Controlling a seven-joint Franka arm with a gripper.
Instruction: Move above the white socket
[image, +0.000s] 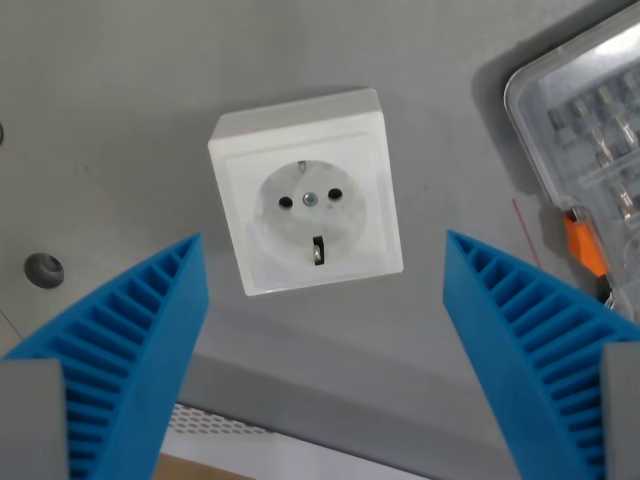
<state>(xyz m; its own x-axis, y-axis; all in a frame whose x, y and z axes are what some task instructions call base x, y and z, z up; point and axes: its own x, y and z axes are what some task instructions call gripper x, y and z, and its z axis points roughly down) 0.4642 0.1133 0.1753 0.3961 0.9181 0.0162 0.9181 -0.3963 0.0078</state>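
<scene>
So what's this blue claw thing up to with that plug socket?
You're seeing through a camera on the robot's wrist. Its gripper, with two blue ribbed fingers, is open and holds nothing. It hangs over a white socket on the grey table, which shows between the fingers, towards the top of the picture. A clear plastic case lies at the wrist view's right.

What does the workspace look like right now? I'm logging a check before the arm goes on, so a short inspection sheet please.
Surface: grey table, one round hole at the wrist view's left.
Job's things: white socket, face up, in the frame's upper middle.
Clutter: clear plastic case with orange latch, at the wrist view's right edge.
Grippers: end effector open, blue ribbed fingers empty.
Cables: nothing seen.
Surroundings: pale strip along the bottom edge.
</scene>
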